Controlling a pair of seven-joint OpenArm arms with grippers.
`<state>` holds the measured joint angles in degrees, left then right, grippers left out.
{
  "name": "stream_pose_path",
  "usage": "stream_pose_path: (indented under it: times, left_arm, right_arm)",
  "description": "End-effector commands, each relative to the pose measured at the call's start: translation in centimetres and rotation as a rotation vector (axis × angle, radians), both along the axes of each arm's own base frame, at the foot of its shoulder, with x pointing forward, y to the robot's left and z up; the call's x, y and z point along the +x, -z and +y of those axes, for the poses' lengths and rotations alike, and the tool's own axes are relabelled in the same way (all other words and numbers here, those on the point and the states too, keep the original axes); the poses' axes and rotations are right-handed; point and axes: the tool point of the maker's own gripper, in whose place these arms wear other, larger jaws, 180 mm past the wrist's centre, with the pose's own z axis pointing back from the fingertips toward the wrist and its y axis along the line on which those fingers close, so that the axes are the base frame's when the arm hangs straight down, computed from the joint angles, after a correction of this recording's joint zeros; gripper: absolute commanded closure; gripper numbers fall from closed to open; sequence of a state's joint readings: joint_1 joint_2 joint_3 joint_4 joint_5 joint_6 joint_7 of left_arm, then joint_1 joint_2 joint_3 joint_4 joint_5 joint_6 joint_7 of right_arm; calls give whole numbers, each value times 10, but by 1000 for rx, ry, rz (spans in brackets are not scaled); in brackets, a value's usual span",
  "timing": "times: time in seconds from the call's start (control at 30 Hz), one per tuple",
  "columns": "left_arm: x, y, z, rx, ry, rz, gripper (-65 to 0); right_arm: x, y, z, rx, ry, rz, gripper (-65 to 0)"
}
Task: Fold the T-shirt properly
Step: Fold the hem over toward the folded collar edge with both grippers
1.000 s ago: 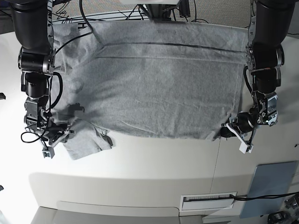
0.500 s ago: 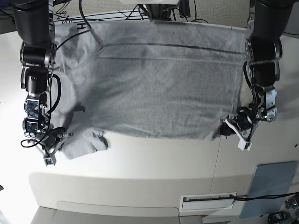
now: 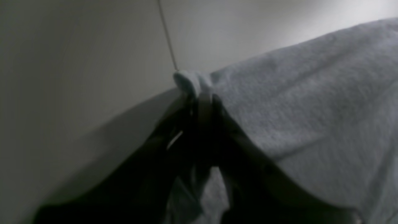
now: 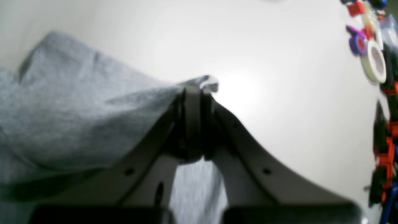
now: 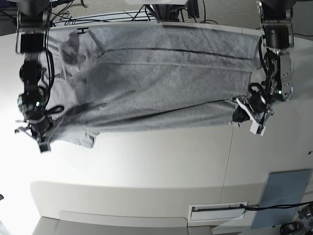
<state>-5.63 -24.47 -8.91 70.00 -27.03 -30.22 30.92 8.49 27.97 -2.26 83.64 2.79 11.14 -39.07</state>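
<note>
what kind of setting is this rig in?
Likely a robotics lab bench: a plain white table with loose cables along its far edge, and a clutter of colourful parts and a tape roll off to one side.

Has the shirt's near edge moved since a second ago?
Yes. The T-shirt's near edge has been pulled toward the far side, away from the vent slot at the table's front.

Matt, slightly fuzzy grey cloth T-shirt [image 5: 161, 83] pinched in a smooth plastic gripper [image 4: 192, 90], above a glossy white table [image 5: 146, 166].
</note>
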Motion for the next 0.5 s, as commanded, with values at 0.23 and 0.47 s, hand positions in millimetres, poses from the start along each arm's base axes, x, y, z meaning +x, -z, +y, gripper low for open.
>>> stream_pose_path:
  times: [0.23, 0.47]
  left_arm:
    - [-7, -32, 17, -55, -76, -86, 0]
    - [-22, -61, 27, -254, -81, -129, 0]
  right_arm:
    - [-32, -33, -4, -47, -3, -85, -4]
    - [-67, -43, -8, -74, 10, -87, -4]
